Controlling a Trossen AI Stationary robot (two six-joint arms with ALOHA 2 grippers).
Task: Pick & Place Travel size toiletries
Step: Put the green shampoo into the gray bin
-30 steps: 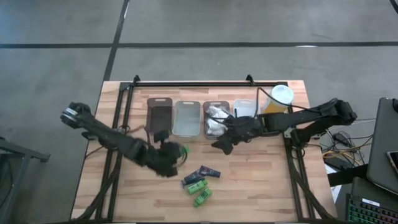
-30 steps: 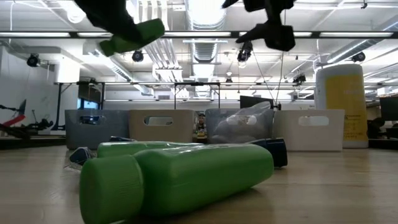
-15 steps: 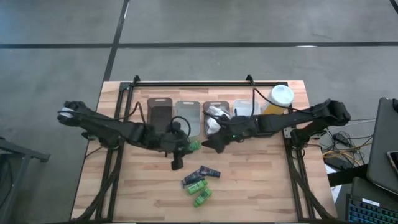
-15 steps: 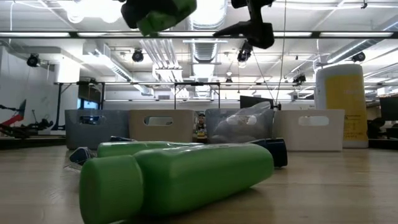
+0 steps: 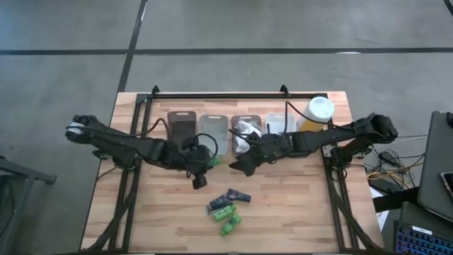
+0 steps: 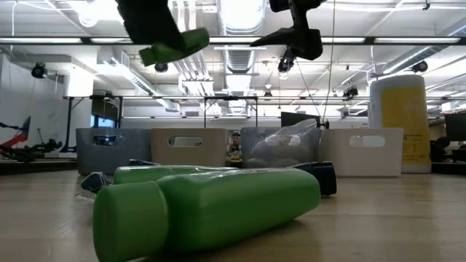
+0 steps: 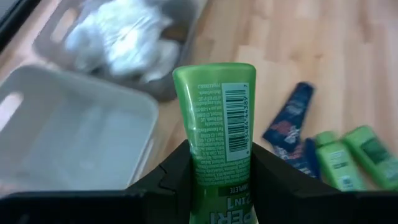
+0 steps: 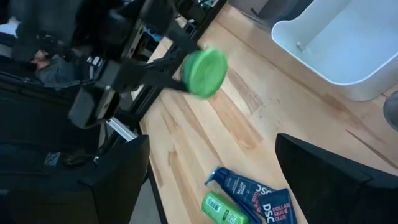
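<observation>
My left gripper (image 5: 203,168) (image 6: 156,33) is shut on a bright green little bottle (image 5: 214,162) (image 7: 214,118) (image 8: 206,73), above the table just in front of the clear tray (image 5: 214,133). My right gripper (image 5: 239,166) (image 8: 211,146) hangs open a little to the bottle's right, facing its round end and touching nothing. On the wood nearer the near edge lie two dark tubes (image 5: 233,197) (image 8: 255,196) and two green bottles (image 5: 224,212) (image 5: 230,225) on their sides. White crinkly packets (image 5: 245,131) (image 7: 121,34) sit in the third tray. My left gripper pinches the green bottle between its two fingers (image 7: 171,177), on the part of its body nearest the wrist (image 7: 217,171). The rest of the bottle sticks out past the fingertips toward the right gripper, roughly level and lifted clear of the table.
Along the far edge stand a dark tray (image 5: 182,131), the clear tray, the packet tray (image 5: 255,122) and a white tray (image 5: 278,125), then a tall yellow cylinder with a white cap (image 5: 318,113) (image 6: 399,120). In the low view a green bottle (image 6: 211,211) lies close to the camera.
My left gripper has carried the green bottle up from near the loose items toward the far edge and the trays, turning its wrist as it went. My right gripper has drifted a little toward the table's left, toward the bottle, staying open.
</observation>
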